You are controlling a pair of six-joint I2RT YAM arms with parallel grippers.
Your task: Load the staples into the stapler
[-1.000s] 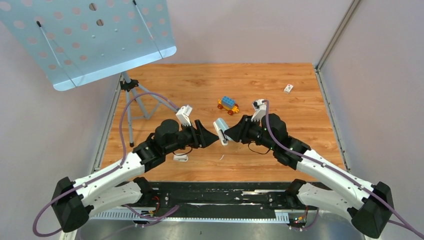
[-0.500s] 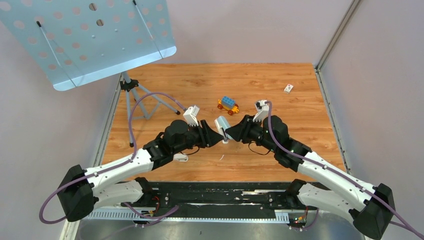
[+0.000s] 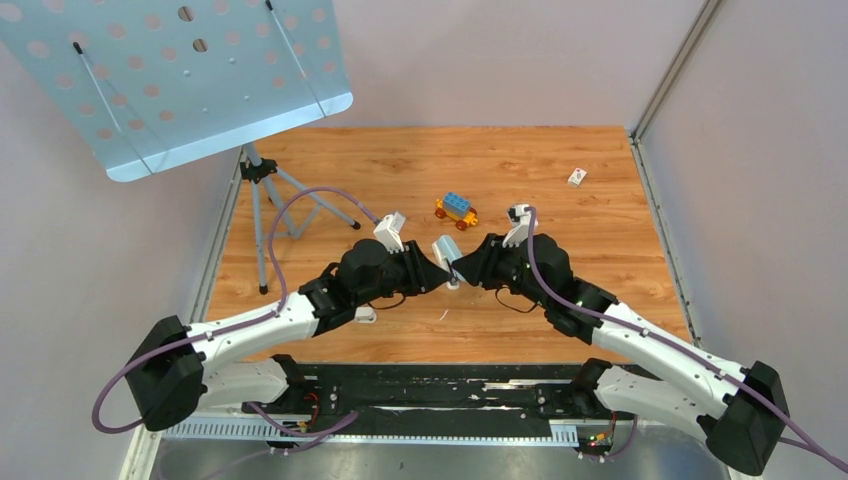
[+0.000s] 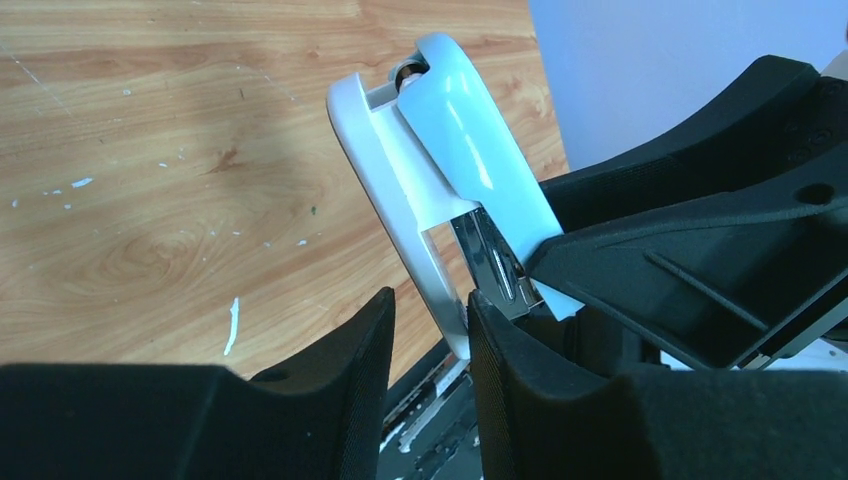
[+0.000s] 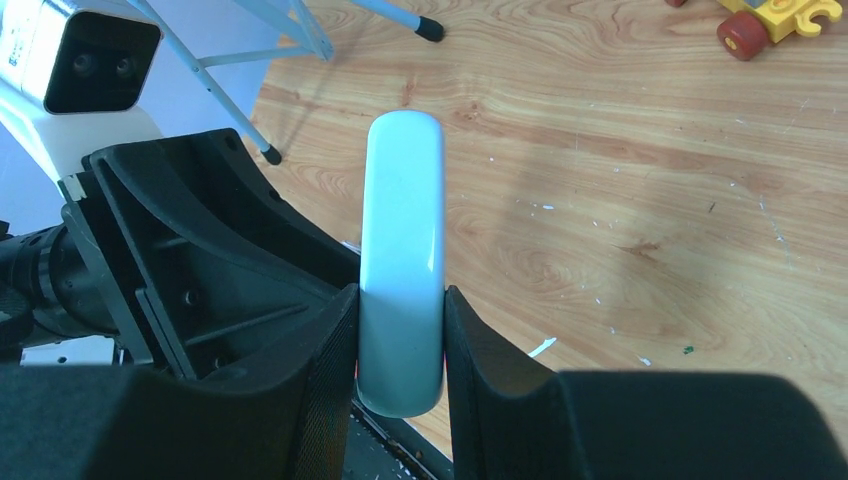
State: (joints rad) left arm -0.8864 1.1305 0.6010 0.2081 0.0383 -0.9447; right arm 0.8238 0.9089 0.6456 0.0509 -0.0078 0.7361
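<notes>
My right gripper is shut on a light blue and white stapler and holds it upright above the table, its fingers pressed on both sides of the blue top. In the left wrist view the stapler hangs open, with a shiny metal magazine between the blue cover and the white base. My left gripper is closing; the base's lower end sits between its fingers, against the right one. I see no staple strips in any view.
A toy car of coloured bricks stands behind the stapler. A small white box lies at the far right. A music stand on a tripod is at the far left. A small white object lies under my left arm.
My left arm has moved a little right and down, and its fingers are now closing on the stapler's lower end. The right gripper has kept its hold and shifted only slightly.
</notes>
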